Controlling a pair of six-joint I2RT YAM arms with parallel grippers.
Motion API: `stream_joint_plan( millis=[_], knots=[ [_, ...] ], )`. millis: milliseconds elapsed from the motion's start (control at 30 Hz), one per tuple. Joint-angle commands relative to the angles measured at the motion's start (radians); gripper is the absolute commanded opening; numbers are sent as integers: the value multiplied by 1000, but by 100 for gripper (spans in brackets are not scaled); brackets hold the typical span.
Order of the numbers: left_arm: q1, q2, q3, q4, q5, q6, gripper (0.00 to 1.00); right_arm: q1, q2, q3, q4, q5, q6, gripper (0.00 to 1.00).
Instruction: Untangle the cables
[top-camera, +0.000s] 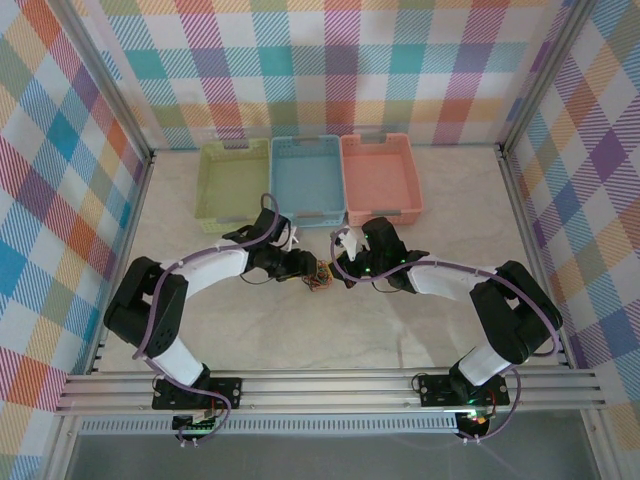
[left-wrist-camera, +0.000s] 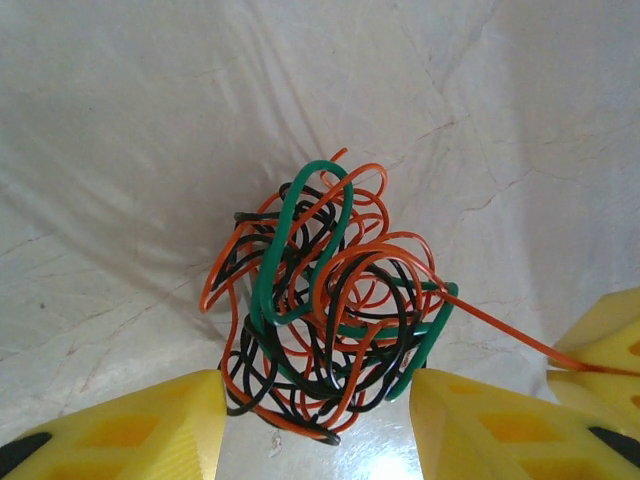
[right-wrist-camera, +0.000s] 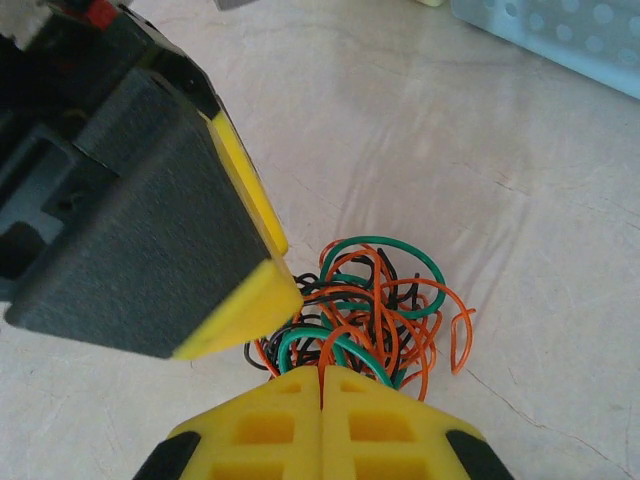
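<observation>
cables (left-wrist-camera: 325, 310) — round knot, no long axis

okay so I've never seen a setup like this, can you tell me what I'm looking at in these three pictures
Two robot arms are bolted at a table's near edge. The overhead picture shows both meeting over a small tangle of cables, with three bins behind. The other two pictures come from cameras on the wrists. The left gripper is open, its yellow fingers either side of the orange-red, green and black tangle. The right gripper is shut, fingers pressed together at the tangle's edge, seemingly pinching an orange-red strand that runs taut to it.
</observation>
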Motion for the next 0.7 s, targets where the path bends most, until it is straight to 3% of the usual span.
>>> stream_joint_plan(
  millis=[0,333,667],
  knots=[
    [-25,30,43,-21,1,-22,52,4,-23,-8,22,-4,-22,0],
    [-50,100,93,-85,-67,-35,47,4,-21,-5,13,7,-22,0],
    [-51,110,104,-141,-124,-39,31,1,-42,-21,24,58,-16,0]
  ],
)
